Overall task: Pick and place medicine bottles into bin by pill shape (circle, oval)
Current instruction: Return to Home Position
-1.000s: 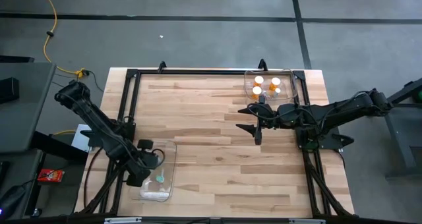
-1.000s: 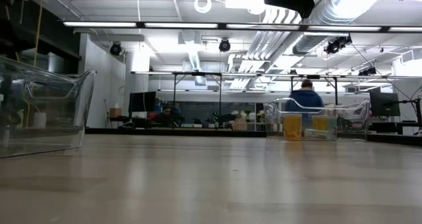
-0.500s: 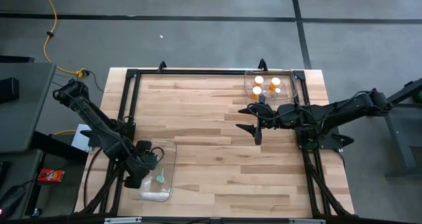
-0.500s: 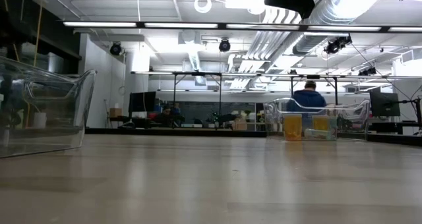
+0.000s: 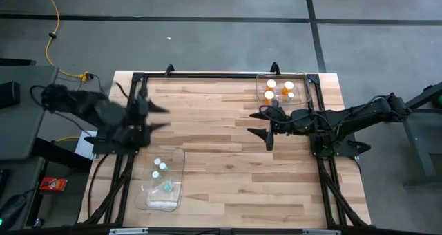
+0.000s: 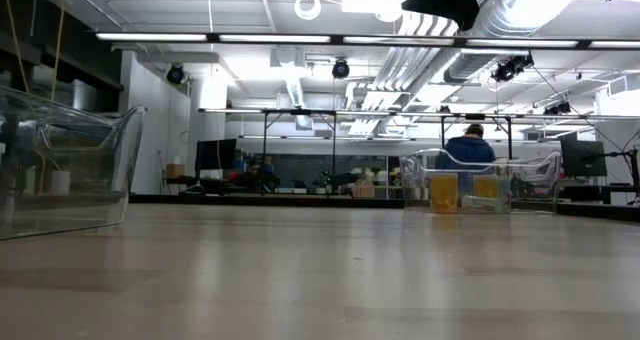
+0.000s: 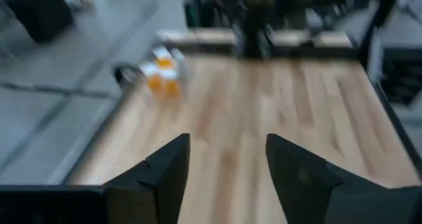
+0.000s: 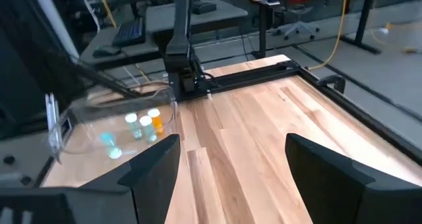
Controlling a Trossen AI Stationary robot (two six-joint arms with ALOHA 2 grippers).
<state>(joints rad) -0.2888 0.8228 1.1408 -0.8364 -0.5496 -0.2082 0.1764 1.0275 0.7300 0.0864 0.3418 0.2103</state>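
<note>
The left end effector [image 7: 227, 147] has its fingers [image 7: 166, 172] spread apart with nothing between them. It hangs over the left edge of the surface [image 5: 221, 145], nearer the far edge than the near one, and points across toward the right edge. The right end effector [image 8: 232, 143] is likewise spread wide and empty. It hangs over the right half of the surface, pointing toward the left edge, just to the near side of a clear bin [image 5: 307, 90] that sits at the far right corner. In that bin stand the orange bottles [image 5: 270, 90], white-capped and upright. A second clear bin [image 5: 181, 167] lies by the near left corner, well apart from the right end effector. It holds the pale teal bottles [image 5: 160, 166], and the right wrist view shows one amber bottle [image 8: 157, 121] among them. In the low view a person [image 6: 465, 148] shows in the room behind the far bin.
</note>
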